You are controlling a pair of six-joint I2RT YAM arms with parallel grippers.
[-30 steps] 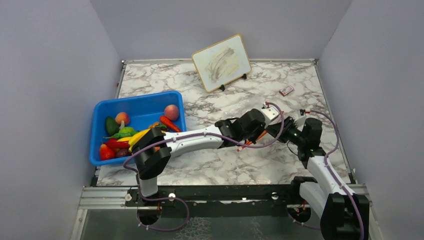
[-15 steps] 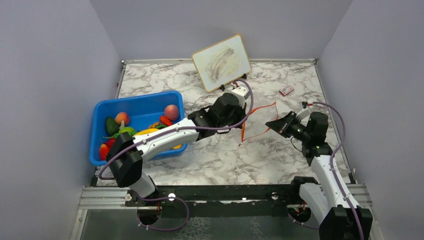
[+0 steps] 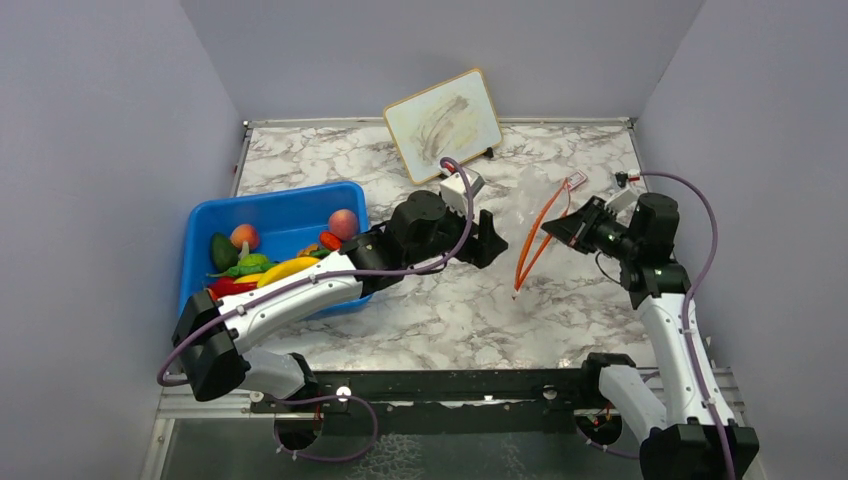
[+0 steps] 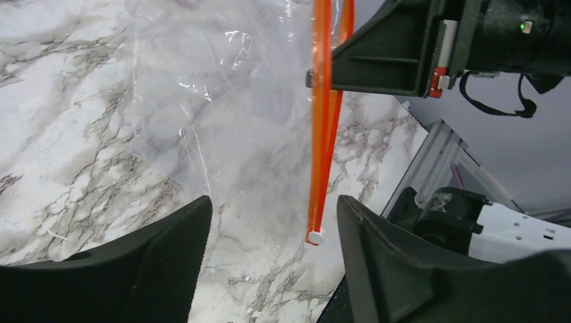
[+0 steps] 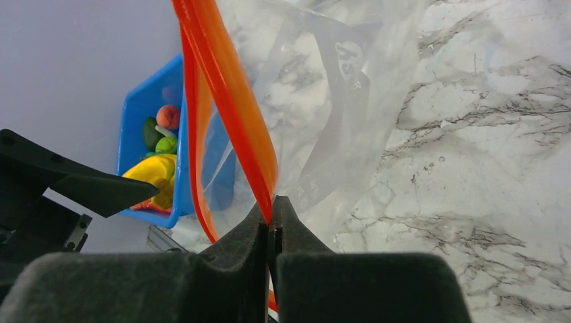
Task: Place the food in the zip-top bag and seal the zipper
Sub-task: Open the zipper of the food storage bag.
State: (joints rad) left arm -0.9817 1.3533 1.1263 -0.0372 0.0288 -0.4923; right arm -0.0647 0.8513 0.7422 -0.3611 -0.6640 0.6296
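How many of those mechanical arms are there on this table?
2. The left arm stretches from the near left corner toward the middle, past the blue bin. The right arm rises at the near right, its right end effector pinching the zipper. None appears hidden.

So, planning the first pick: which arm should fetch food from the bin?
Left. The left gripper is open and nearer the bin; the right gripper is shut on the zipper, holding the bag up.

No words, numbers or signs to read anywhere. White board (image 3: 443, 124) at back of counter (image 3: 420, 310): only grey smudge, no letters. Small red-and-white thing (image 3: 573, 181) on counter: too tiny to read.
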